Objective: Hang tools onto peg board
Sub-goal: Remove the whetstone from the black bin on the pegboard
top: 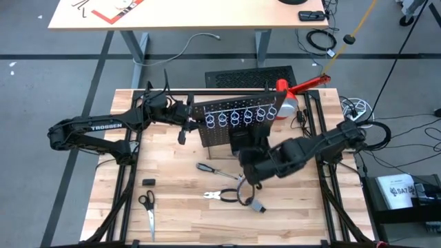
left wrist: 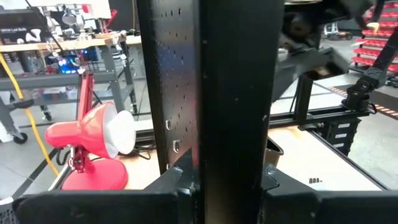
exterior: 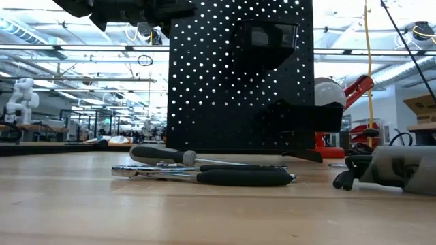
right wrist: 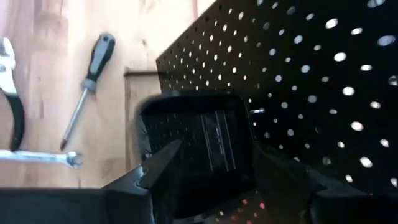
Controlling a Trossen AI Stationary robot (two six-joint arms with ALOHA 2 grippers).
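The upright black perforated metal peg board (top: 238, 120) stood at the back middle of your pale wooden table (top: 179, 220), with a row of silver rings (top: 241, 116) along its top and a black box-shaped bin (right wrist: 199, 146) on its face. In front of it lay a grey-handled screwdriver (top: 208, 169), dark-handled pliers (top: 224, 195) and a thin silver wrench (right wrist: 40, 157). Your left pincer (top: 185, 112) clamped the board's left edge. Your right pincer (right wrist: 208, 168) hovered at the bin, fingers apart, holding nothing visible. Black-handled scissors (top: 147, 207) lay near the front left.
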